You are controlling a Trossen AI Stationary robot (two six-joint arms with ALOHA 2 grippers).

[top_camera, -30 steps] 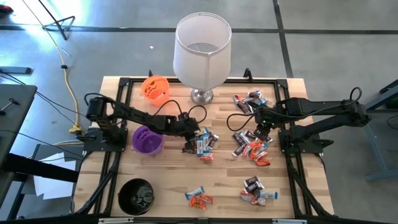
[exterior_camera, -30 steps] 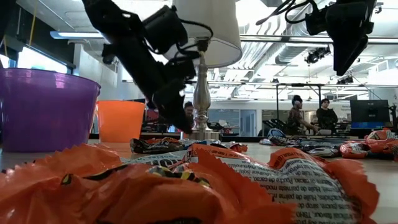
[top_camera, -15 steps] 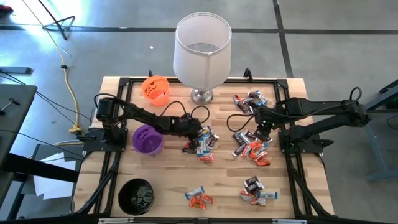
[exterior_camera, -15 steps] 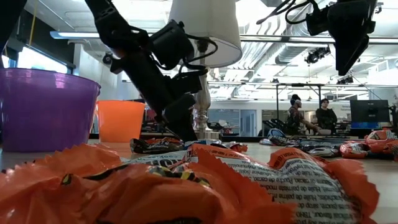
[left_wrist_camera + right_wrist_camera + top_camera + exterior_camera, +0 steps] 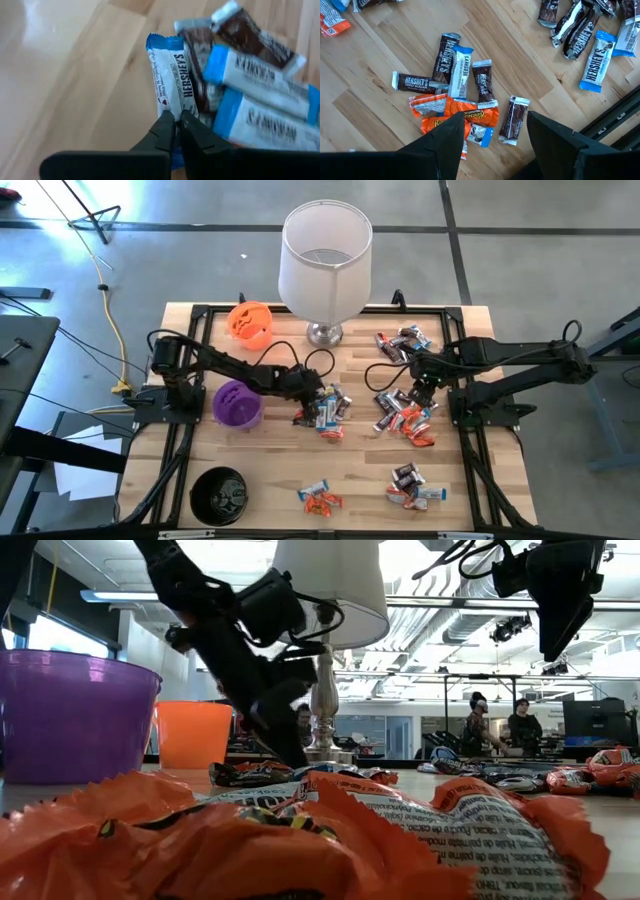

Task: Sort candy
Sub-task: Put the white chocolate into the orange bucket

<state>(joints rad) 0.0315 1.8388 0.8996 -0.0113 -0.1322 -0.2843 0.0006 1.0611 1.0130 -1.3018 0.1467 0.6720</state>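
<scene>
Your left claw (image 5: 176,120) is down on the small heap of candy (image 5: 328,410) near the middle of the surface (image 5: 280,470), and its fingers are pinched together on the end of a white-and-blue bar (image 5: 172,85). Whether the wrapper is truly caught between the tips you cannot tell for sure; it looks nipped at its edge. So the step in hand is the pick from this heap. Next, you should lift slowly and check that only that one bar comes up, since brown bars (image 5: 200,45) lie touching it. Then carry it to whichever cup you choose; the purple cup (image 5: 237,404) stands just beside the heap. Your right claw (image 5: 492,132) hangs about half open and empty above the heap (image 5: 455,100) near the right edge, waiting.
</scene>
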